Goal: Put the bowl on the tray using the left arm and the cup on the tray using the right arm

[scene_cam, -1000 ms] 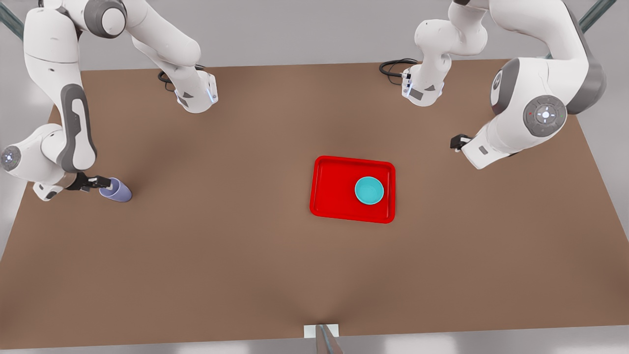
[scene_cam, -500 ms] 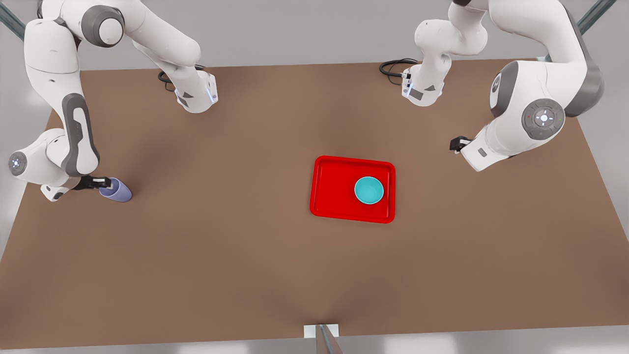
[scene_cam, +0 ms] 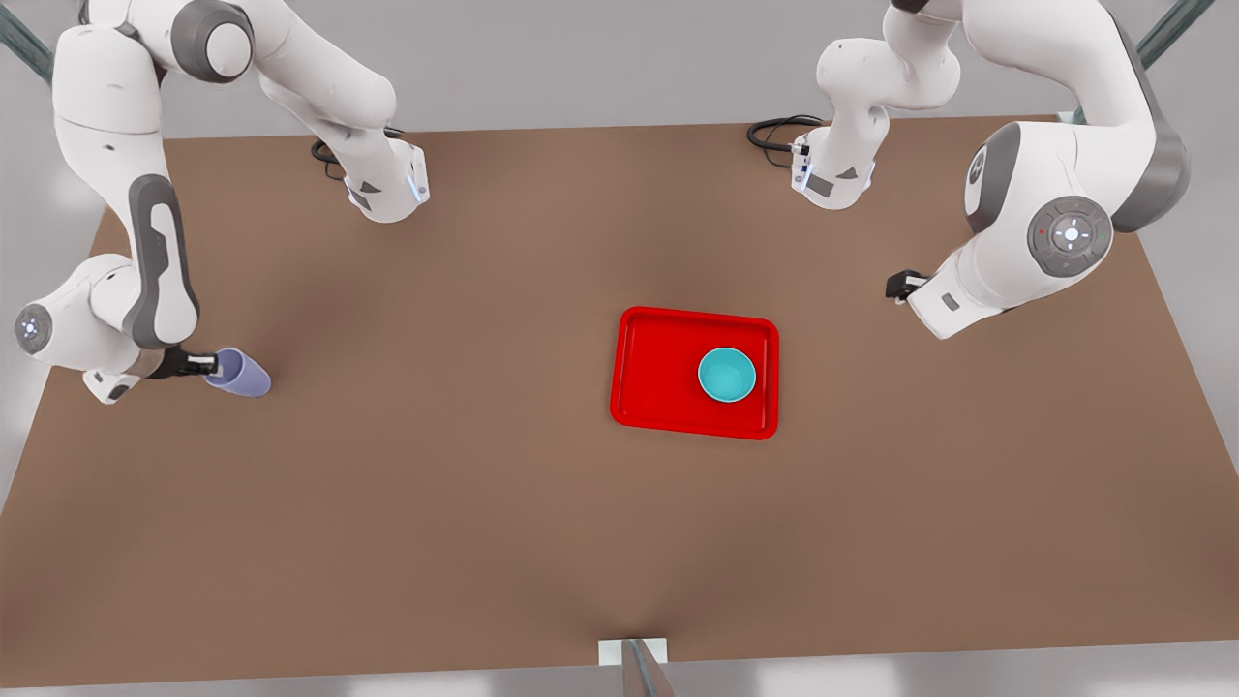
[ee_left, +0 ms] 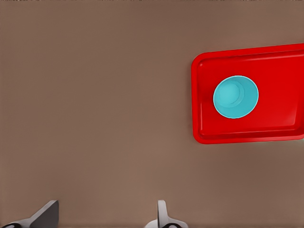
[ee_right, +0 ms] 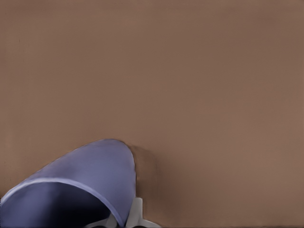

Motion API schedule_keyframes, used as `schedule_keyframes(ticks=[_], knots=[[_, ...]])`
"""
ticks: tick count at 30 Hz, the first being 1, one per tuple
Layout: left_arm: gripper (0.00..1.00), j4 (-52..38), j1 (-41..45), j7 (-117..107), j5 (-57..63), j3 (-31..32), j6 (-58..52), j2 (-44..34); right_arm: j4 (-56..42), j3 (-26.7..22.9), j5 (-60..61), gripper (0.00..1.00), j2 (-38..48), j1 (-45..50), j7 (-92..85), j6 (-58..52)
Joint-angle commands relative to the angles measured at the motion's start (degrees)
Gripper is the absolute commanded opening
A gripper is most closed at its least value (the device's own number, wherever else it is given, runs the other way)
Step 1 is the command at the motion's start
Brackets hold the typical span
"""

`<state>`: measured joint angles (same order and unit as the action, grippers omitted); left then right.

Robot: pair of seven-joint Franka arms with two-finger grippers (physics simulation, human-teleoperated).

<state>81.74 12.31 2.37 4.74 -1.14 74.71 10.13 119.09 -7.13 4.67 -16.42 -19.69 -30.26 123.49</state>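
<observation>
Table (scene_cam: 484, 503): bears the tray (scene_cam: 658, 373), set right of centre in the front view.
Bowl (scene_cam: 727, 375): on the tray, in the half toward the front view's right.
Cup (scene_cam: 238, 374): tilted, well apart from the tray toward the front view's left, near the table edge.
Right gripper (scene_cam: 206, 364): at the cup's rim.
Left gripper (scene_cam: 898, 285): beyond the tray toward the front view's right, apart from it.

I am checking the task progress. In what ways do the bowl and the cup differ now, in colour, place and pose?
Colour: the bowl is turquoise, the cup lavender.
Place: the bowl lies on the red tray; the cup is far off, near the table's edge at the front view's left.
Pose: the bowl sits upright and free; the cup is tilted, gripped at its rim by the right gripper. The left gripper waits open, away from the tray.
Both are small, plain and round.
</observation>
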Motion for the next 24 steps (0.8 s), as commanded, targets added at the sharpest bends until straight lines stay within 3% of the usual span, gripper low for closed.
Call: schedule_keyframes(ticks=[1, 8, 12, 15, 21, 24], knots=[[1.00, 0.0, 0.0, 0.0, 0.0, 0.0, 0.0, 0.0, -0.1, 0.0, -0.4, 0.21, 0.7, 0.6, 1.2, -0.8], [1.00, 0.0, 0.0, 0.0, -0.2, 0.0, -0.1, 0.0, -0.1, 1.3, -0.3, 0.21, 7.9, 14.7, 21.0, -4.4], [1.00, -0.5, 0.1, -0.2, -1.6, 0.3, -0.1, 0.9, -0.7, 10.5, 1.1, 0.21, 7.9, 14.7, 32.3, -3.7], [1.00, -3.5, 0.3, -0.8, -3.3, 0.6, -0.1, 2.2, -1.4, 14.3, 5.2, 0.21, 7.4, 14.7, 33.6, -3.3], [1.00, -4.5, 0.6, -0.6, -4.7, 1.2, 4.1, 3.3, -10.2, 27.3, 7.1, 0.21, 1.0, 15.2, 49.7, -3.3], [1.00, -4.5, 0.6, -0.7, -4.7, 2.0, 4.1, 3.2, -13.4, 31.4, 7.0, 0.21, -1.1, 15.2, 53.0, -3.3]])
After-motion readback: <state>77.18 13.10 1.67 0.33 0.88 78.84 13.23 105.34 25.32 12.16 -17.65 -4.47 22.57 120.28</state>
